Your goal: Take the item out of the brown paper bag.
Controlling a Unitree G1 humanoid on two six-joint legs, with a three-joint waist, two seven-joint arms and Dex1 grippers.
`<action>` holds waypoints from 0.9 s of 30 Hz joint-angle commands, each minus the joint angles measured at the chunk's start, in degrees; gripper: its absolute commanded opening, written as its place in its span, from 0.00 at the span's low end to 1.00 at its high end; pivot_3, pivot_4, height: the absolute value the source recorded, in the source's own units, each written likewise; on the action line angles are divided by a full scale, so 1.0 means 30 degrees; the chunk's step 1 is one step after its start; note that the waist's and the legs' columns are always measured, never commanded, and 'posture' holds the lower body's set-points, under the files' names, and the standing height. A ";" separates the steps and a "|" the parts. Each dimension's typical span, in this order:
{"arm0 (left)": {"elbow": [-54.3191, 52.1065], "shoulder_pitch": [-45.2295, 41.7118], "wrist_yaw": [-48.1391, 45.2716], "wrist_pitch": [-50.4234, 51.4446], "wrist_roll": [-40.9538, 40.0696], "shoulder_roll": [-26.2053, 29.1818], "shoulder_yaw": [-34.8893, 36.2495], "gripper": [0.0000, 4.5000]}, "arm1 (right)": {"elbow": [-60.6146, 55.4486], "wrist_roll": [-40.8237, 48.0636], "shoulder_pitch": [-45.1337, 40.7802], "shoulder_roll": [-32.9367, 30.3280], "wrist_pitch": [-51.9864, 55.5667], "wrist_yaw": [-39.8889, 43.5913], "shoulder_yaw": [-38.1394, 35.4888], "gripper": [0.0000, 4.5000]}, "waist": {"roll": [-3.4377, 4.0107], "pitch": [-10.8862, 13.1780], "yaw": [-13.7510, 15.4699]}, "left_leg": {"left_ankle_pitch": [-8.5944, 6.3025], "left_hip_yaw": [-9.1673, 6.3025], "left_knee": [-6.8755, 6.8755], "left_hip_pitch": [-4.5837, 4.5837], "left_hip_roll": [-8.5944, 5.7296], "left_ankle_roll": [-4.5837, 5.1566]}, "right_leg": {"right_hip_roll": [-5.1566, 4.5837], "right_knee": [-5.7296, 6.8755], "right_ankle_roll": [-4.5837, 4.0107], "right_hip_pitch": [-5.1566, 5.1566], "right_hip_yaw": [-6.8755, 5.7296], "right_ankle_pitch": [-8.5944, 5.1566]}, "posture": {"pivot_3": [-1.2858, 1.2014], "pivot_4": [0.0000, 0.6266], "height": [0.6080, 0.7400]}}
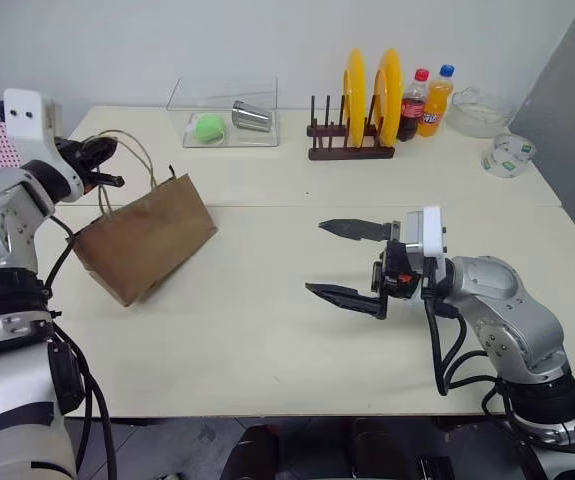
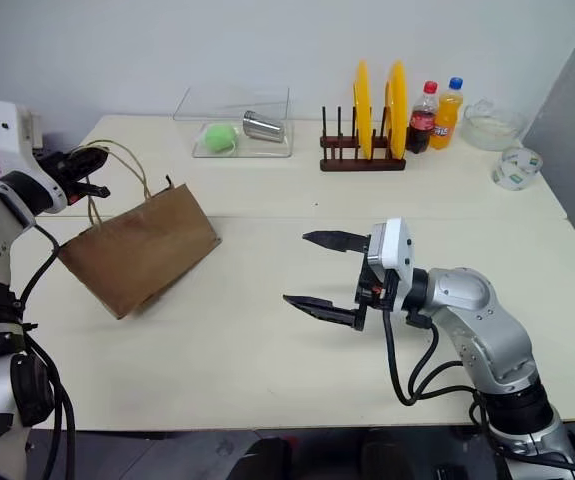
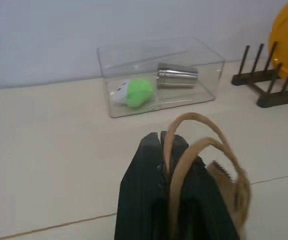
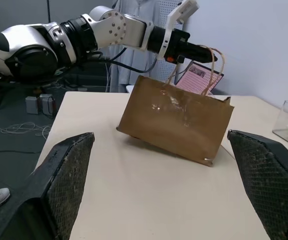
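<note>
Head views: brown paper bag [image 1: 145,238] hangs tilted at the worktop [image 1: 267,340] left side, one lower corner at the surface, contents not visible. Left tool [image 1: 107,165] clamped on its cord handles [image 1: 132,150], arm raised, pointing level. Right tool [image 1: 352,262] spread wide, holding nothing, pointing left toward the bag, well apart.

Left wrist view: handles loop over the closed black fingers [image 3: 149,200]; clear box [image 3: 159,75] holds a green ball [image 3: 138,92] and a metal cup [image 3: 177,77].

Right wrist view: bag between the wide fingers [image 4: 63,175], far off.
</note>
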 commanded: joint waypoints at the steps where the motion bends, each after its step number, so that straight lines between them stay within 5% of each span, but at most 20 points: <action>1: 0.0172 -0.1661 -0.2025 -0.0341 -0.0282 0.0891 -0.0295 0.00 | -0.1143 0.0433 -0.0012 -0.0214 0.0148 -0.0425 -0.0684 1.00 | -0.0014 0.0008 -0.0025 | 0.0001 -0.0003 0.0000 -0.0007 -0.0001 -0.0001 | 0.0000 -0.0001 0.0000 -0.0003 -0.0006 0.0000 | 0.52 0.24 1.00; 11: 0.4564 -0.5750 -0.6624 -0.2297 0.0861 0.0397 -0.2501 0.00 | -0.2739 0.0251 0.1309 -0.0768 0.0925 -0.2273 -0.1303 1.00 | -0.0024 0.0015 -0.0270 | 0.0000 -0.0013 0.0033 -0.0075 -0.0005 0.0001 | 0.0003 0.0003 0.0001 -0.0030 -0.0029 -0.0001 | 0.52 0.24 1.00; 27: 1.3854 -1.2495 -0.8559 -0.8806 0.3527 -0.5463 -0.3570 0.00 | -0.7107 -0.0489 0.5134 -0.1623 0.3136 -0.7240 -0.3613 1.00 | -0.0083 0.0056 -0.0362 | 0.0001 -0.0036 0.0167 -0.0263 -0.0018 0.0000 | 0.0002 0.0040 0.0005 -0.0143 -0.0075 0.0001 | 0.52 0.24 1.00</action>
